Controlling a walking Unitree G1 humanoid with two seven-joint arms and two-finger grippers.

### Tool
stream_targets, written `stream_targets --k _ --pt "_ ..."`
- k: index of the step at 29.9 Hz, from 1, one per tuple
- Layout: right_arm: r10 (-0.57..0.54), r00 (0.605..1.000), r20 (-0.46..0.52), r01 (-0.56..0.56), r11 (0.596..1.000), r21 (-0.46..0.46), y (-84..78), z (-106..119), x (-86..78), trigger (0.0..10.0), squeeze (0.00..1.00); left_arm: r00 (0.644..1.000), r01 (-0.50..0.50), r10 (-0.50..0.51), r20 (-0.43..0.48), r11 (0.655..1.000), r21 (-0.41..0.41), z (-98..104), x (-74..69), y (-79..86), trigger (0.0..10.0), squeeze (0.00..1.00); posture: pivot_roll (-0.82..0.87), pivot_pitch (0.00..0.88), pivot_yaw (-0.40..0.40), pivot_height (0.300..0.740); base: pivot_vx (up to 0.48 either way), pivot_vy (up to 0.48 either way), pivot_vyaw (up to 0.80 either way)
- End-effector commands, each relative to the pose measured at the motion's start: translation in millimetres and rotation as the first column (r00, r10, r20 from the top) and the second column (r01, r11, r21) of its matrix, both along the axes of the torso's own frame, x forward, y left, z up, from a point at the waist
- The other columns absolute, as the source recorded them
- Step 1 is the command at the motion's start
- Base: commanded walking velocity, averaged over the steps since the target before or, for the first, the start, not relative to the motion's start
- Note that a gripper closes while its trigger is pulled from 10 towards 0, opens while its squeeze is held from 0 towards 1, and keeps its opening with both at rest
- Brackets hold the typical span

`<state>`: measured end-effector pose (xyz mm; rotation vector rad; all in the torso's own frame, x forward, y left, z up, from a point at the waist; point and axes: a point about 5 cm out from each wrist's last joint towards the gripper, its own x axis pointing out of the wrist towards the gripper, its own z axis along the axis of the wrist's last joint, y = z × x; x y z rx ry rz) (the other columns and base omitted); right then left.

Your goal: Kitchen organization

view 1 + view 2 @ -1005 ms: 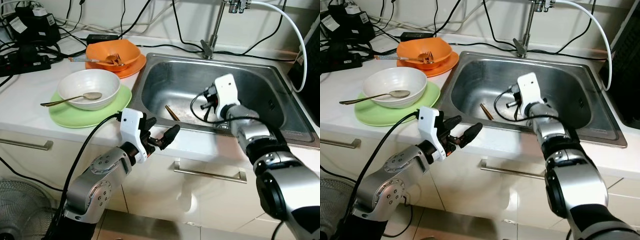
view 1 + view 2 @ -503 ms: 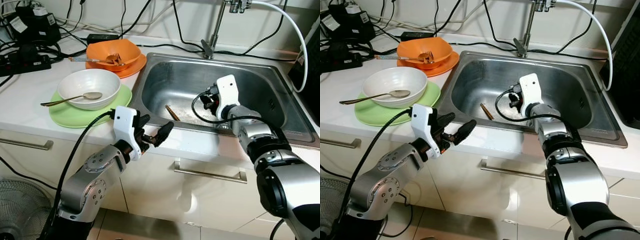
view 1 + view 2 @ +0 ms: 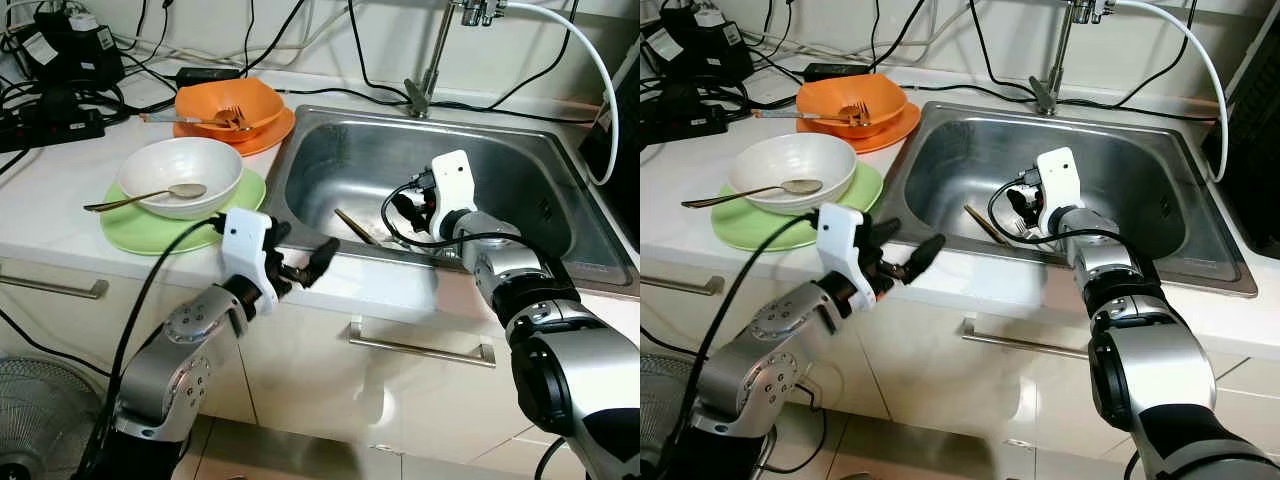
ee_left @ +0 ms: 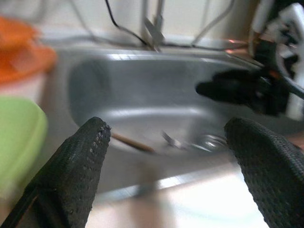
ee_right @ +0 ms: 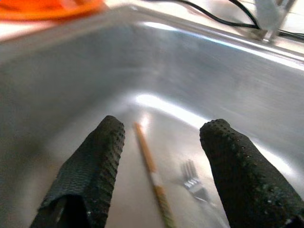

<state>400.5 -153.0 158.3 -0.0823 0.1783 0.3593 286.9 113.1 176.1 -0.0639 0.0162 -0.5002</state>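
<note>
A brown chopstick (image 3: 352,225) and a metal fork (image 5: 191,175) lie on the floor of the steel sink (image 3: 500,160). My right gripper (image 3: 400,210) hangs open inside the sink just above them, and the chopstick (image 5: 149,164) shows between its fingers. My left gripper (image 3: 300,262) is open and holds nothing, in front of the counter edge near the sink's front left corner. On the counter a white bowl (image 3: 180,172) with a spoon (image 3: 150,195) sits on a green plate (image 3: 125,222). Behind it an orange bowl (image 3: 225,100) holding a fork (image 3: 232,117) rests on an orange plate (image 3: 270,135).
The faucet (image 3: 428,60) and a white hose (image 3: 590,60) stand behind the sink. Power strips and black cables (image 3: 60,100) crowd the back left counter. A black object (image 3: 612,110) sits at the right. Drawer handles (image 3: 420,348) run below, with a fan (image 3: 45,420) on the floor.
My left gripper has risen and moved left, closer to the counter edge. My right gripper has shifted slightly towards the chopstick in the sink.
</note>
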Motion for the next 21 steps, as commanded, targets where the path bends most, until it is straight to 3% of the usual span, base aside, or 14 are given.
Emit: stream_targets --k 1,6,9,12,13,16,17,19,20,21 --pt "0.044 0.996 0.078 -0.049 0.996 0.071 9.2 21.8 5.4 10.0 1.00 0.995 -0.048 0.045 0.092 0.998 0.030 15.0 4.2 4.5 10.0 1.00 0.02 0.024 -0.007 0.740 0.000 0.000 0.00" --pt "0.213 0.963 0.167 -0.245 0.948 0.205 33.9 38.7 1.0 10.0 1.00 0.955 -0.158 0.136 0.265 0.986 0.062 44.2 9.3 17.2 10.0 1.00 0.01 0.031 0.004 0.740 0.000 0.000 0.00" --pt "0.274 0.944 0.185 -0.314 0.920 0.236 41.6 42.4 -3.0 10.0 1.00 0.936 -0.206 0.177 0.305 0.977 0.063 49.2 10.6 22.6 10.0 1.00 0.01 0.034 0.009 0.740 0.000 0.000 0.00" --pt "0.394 0.893 0.217 -0.441 0.860 0.256 54.5 46.3 -15.4 10.0 1.00 0.885 -0.313 0.275 0.376 0.949 0.041 58.0 12.2 36.1 10.0 1.00 0.00 0.038 0.017 0.740 0.000 0.000 0.00" --pt "0.419 0.877 0.236 -0.472 0.843 0.258 58.6 47.1 -21.3 10.0 1.00 0.848 -0.368 0.324 0.420 0.929 0.028 63.8 11.4 43.2 10.0 1.00 -0.01 0.039 0.020 0.740 0.000 0.000 0.00" --pt "0.461 0.854 0.241 -0.516 0.808 0.284 62.9 45.4 -30.0 10.0 0.98 0.796 -0.435 0.374 0.476 0.900 0.021 70.5 9.2 51.2 10.0 1.00 -0.01 0.042 0.024 0.740 0.000 0.000 0.00" --pt "0.469 0.849 0.243 -0.525 0.804 0.281 63.8 44.4 -32.6 10.0 0.89 0.780 -0.454 0.390 0.490 0.891 0.014 72.5 8.3 53.6 10.0 1.00 -0.01 0.043 0.025 0.740 0.000 0.000 0.00" --pt "0.499 0.832 0.241 -0.552 0.787 0.275 66.9 40.5 -39.6 10.0 0.43 0.737 -0.505 0.428 0.523 0.863 0.005 76.7 5.7 59.6 10.0 1.00 -0.01 0.044 0.026 0.740 0.000 0.000 0.00" --pt "0.513 0.825 0.237 -0.563 0.776 0.282 68.6 39.2 -43.2 10.0 0.00 0.715 -0.530 0.446 0.538 0.848 0.002 78.2 4.0 62.7 10.0 1.00 -0.01 0.044 0.028 0.740 0.000 0.000 0.00" --pt "0.526 0.817 0.236 -0.575 0.769 0.279 70.5 37.6 -47.0 10.0 0.00 0.692 -0.556 0.466 0.550 0.831 -0.004 79.4 1.6 66.2 10.0 0.83 0.00 0.044 0.028 0.740 0.000 0.000 0.00"
